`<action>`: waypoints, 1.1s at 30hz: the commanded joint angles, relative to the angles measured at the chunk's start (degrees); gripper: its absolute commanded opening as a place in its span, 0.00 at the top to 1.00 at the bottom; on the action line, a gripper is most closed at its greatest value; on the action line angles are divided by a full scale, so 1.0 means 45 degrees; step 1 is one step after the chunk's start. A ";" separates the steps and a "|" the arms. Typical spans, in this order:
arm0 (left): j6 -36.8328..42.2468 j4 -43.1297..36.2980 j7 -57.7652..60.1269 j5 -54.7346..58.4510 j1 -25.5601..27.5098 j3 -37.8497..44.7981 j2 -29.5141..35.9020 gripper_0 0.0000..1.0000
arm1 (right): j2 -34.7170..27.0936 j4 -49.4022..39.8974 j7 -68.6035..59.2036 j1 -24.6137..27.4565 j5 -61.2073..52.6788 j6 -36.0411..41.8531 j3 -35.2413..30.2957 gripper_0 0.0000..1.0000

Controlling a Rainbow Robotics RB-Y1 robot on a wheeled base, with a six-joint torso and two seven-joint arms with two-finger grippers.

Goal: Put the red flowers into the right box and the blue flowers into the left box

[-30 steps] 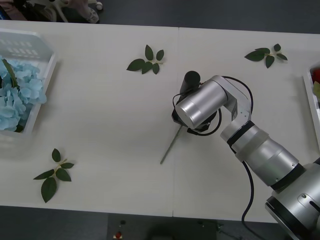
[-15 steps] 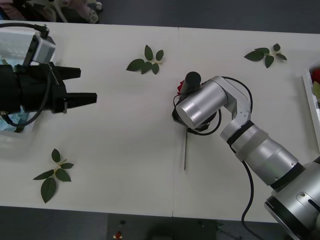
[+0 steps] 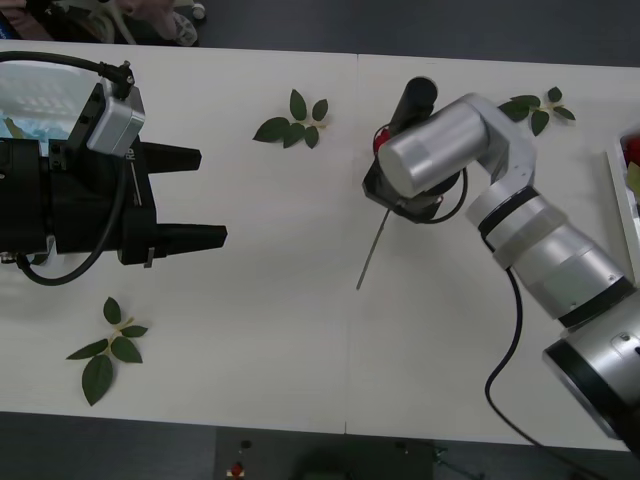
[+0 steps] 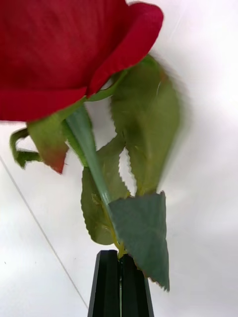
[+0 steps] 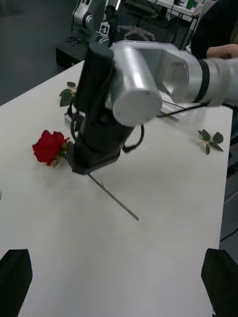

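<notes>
One of the red flowers (image 3: 381, 137), a rose, hangs in my right gripper (image 4: 120, 277), whose black fingers are shut on its green stem (image 3: 368, 255) just below the leaves. Its head (image 5: 49, 146) is just above the table's middle, and the stem slants down toward the front. My left gripper (image 3: 210, 195) is open and empty, high over the table's left side, pointing toward the rose. It covers most of the left box (image 3: 40, 85), where a bit of the blue flowers (image 3: 22, 128) peeks out. At the right edge, the right box (image 3: 618, 190) holds red flowers (image 3: 632, 148).
Loose green leaf sprigs lie on the white table: one at the back centre (image 3: 293, 125), one at the back right (image 3: 530, 108), one at the front left (image 3: 108, 350). A seam (image 3: 352, 330) runs down the table's middle.
My left arm has come in from the left over the left box and reached farther right. My right arm has carried the rose back and to the right, its stem swinging.
</notes>
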 commanded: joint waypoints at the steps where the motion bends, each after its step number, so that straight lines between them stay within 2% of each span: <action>1: -0.0100 -0.0227 -0.0192 -0.0157 -0.0050 -0.0253 0.0337 0.00 | -0.2676 -0.1996 0.0982 -0.1023 -0.1526 0.1145 0.0273 0.99; 5: -0.0100 -0.0208 -0.0212 -0.0157 -0.0050 -0.0233 0.0278 0.00 | -0.5508 -0.3402 0.2388 -0.1023 -0.3577 0.2083 -0.0293 0.99; 7: -0.0100 -0.0208 -0.0212 -0.0157 -0.0050 -0.0233 0.0278 0.00 | -0.6426 -0.3441 0.3013 -0.1023 -0.4261 0.2142 -0.0508 0.99; 8: -0.0100 -0.0208 -0.0212 -0.0157 -0.0050 -0.0233 0.0278 0.00 | -0.7265 -0.3324 0.3658 -0.0964 -0.4827 0.2142 -0.0781 0.99; 13: -0.0100 -0.0208 -0.0212 -0.0157 -0.0050 -0.0233 0.0278 0.00 | -0.9277 -0.1976 0.6509 -0.0789 -0.5218 0.1868 -0.1055 0.99; 18: -0.0100 -0.0208 -0.0212 -0.0157 -0.0050 -0.0233 0.0278 0.00 | -1.0019 0.0719 0.9146 -0.0750 -0.4222 0.0657 -0.1055 0.99; 20: -0.0100 -0.0208 -0.0212 -0.0157 -0.0050 -0.0233 0.0278 0.00 | -1.0117 0.2282 1.0240 -0.0750 -0.3909 -0.0398 -0.1055 0.99; 26: -0.0100 -0.0208 -0.0212 -0.0157 -0.0050 -0.0233 0.0278 0.00 | -1.0097 0.5368 1.2525 -0.0632 -0.3518 -0.3327 -0.0977 0.99; 33: -0.0100 -0.0208 -0.0212 -0.0157 -0.0050 -0.0233 0.0278 0.00 | -1.0097 0.6481 1.3248 -0.0085 -0.3362 -0.5730 0.0019 0.99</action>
